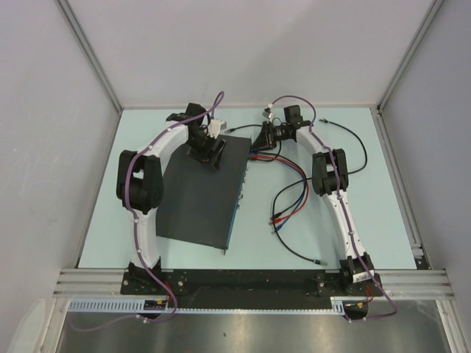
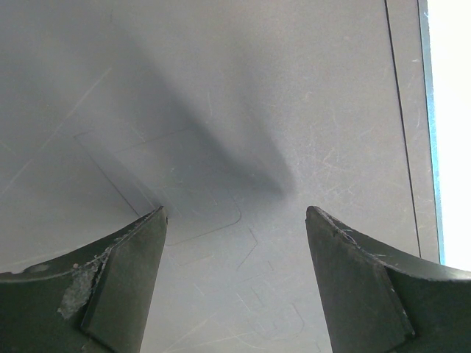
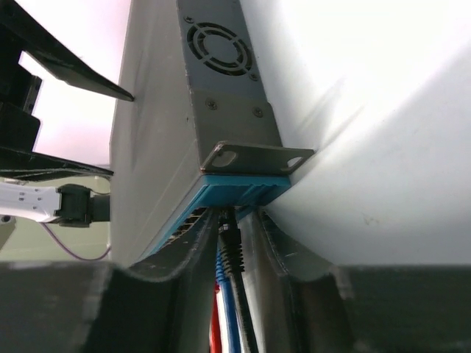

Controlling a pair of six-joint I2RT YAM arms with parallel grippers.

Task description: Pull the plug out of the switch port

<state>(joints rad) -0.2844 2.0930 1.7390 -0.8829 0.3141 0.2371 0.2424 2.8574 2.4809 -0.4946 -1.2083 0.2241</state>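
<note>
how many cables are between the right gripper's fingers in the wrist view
3: black cable in the middle, reaching the switch; blue cable just left of it; red cable leftmost, low down. More may hide behind the fingers.

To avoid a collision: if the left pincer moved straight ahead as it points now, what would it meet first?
The flat top of the switch, straight ahead of the open left pincer; how near is unclear.

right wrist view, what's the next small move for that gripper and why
Probably pull the right gripper straight back from the blue port face of the switch. Its fingers look closed on the black plug, which is seated there, while the open left gripper sits on the switch's top, seemingly bracing it.
</note>
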